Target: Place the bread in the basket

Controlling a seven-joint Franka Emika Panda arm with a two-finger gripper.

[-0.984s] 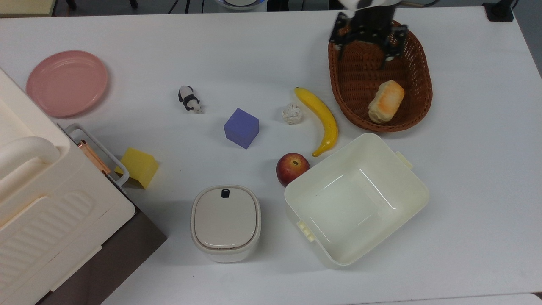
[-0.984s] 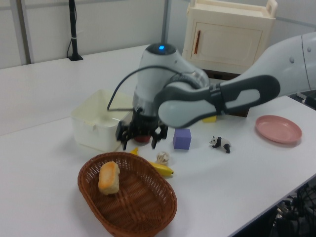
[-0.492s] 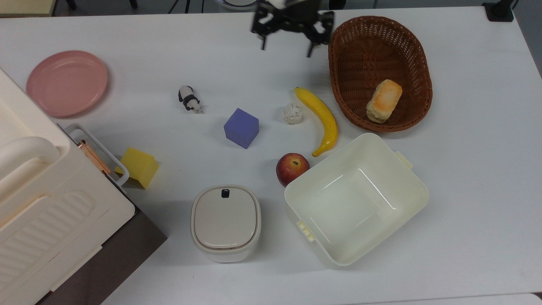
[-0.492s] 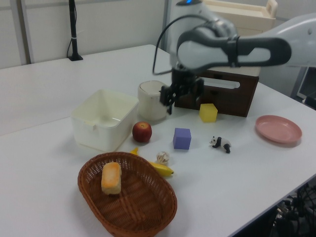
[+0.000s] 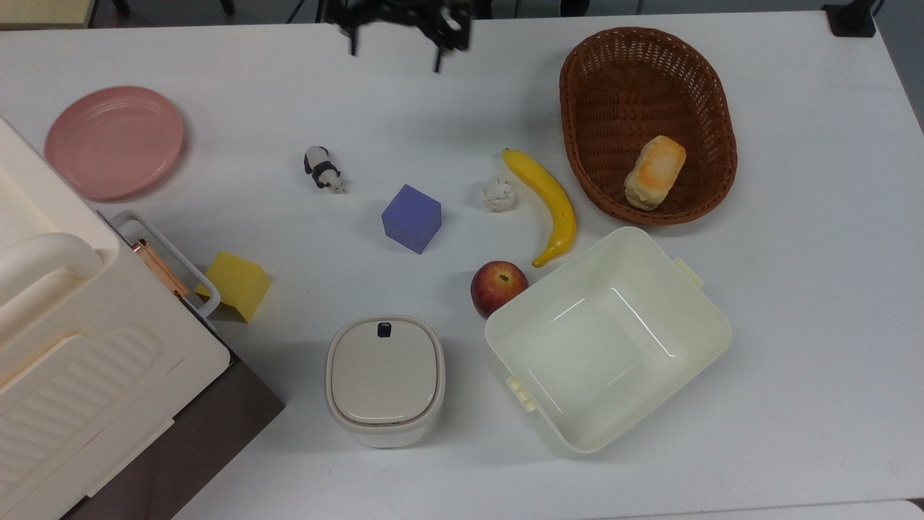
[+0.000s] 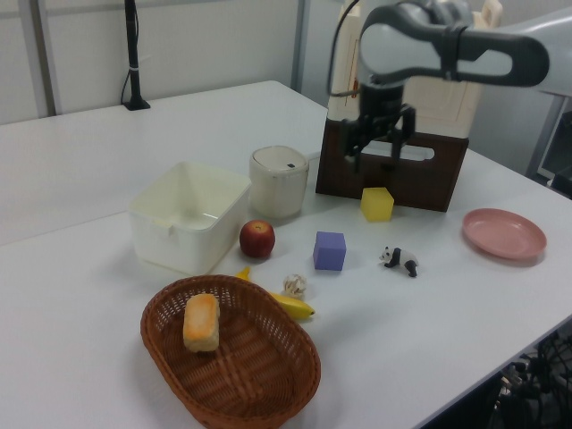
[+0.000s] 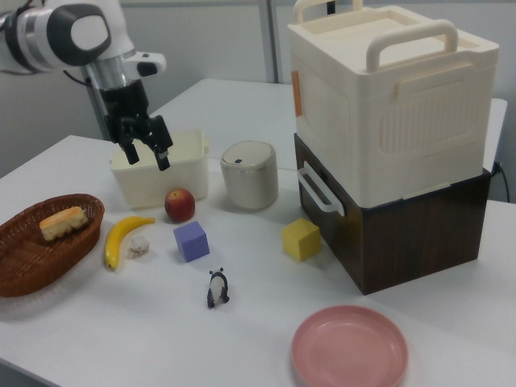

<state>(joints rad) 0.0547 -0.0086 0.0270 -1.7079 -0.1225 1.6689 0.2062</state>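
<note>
Wicker basket (image 5: 711,87) is holding the bread (image 5: 655,173): the loaf is lying inside, near the end closest to the cream plastic tub (image 5: 682,285) in the top view. My gripper (image 5: 395,52) is hanging above the white table (image 5: 808,289), well apart from the basket, fingers (image 7: 163,159) spread open and gripping nothing. Banana (image 5: 550,201) is lying just beside the basket, outside it.
</note>
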